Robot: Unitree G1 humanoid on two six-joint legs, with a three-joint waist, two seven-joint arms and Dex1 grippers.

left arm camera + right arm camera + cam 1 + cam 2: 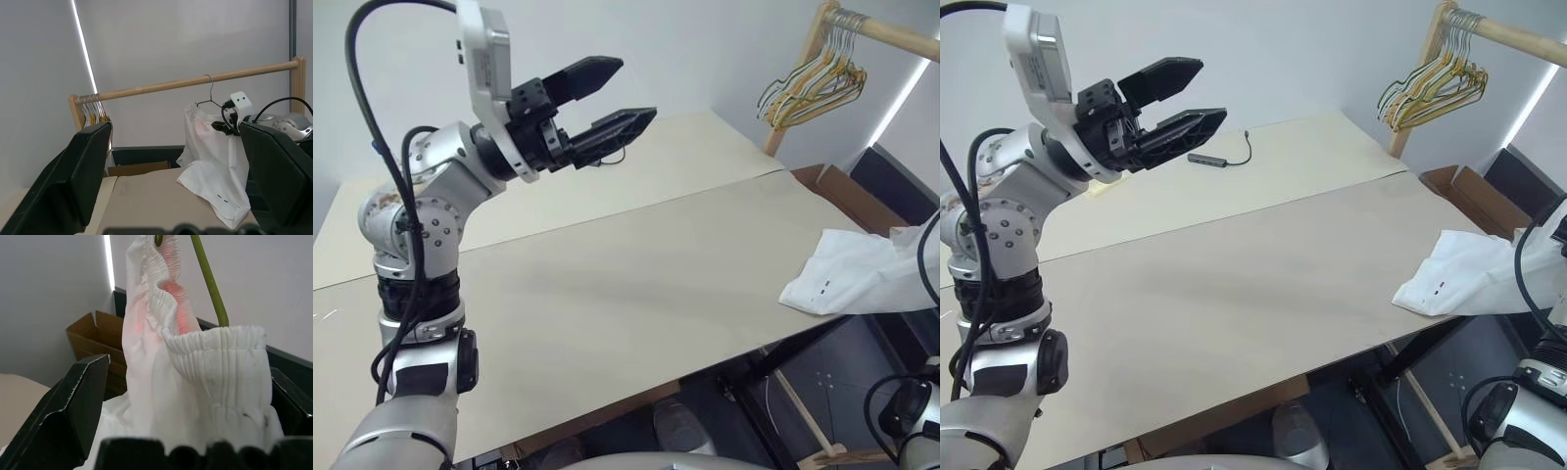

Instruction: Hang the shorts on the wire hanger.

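The white shorts (215, 166) hang by their gathered waistband on the olive-green wire hanger (210, 93). The hanger's hook sits over the wooden rail (171, 84). The shorts' lower end, with two tiny dark marks, rests on the table's right end (862, 274). My right gripper (186, 367) is open, one finger on either side of the waistband (215, 347), and the green wire (210, 284) rises just behind. I cannot tell if the fingers touch the cloth. High over the table's left half, my left gripper (607, 98) stands open and holds nothing.
A bunch of yellow, green and white hangers (813, 83) hangs at the rail's other end. A brown cardboard box (847, 191) lies on the floor beyond the table (607, 284). A small grey adapter with a cable (1214, 159) lies on the far table.
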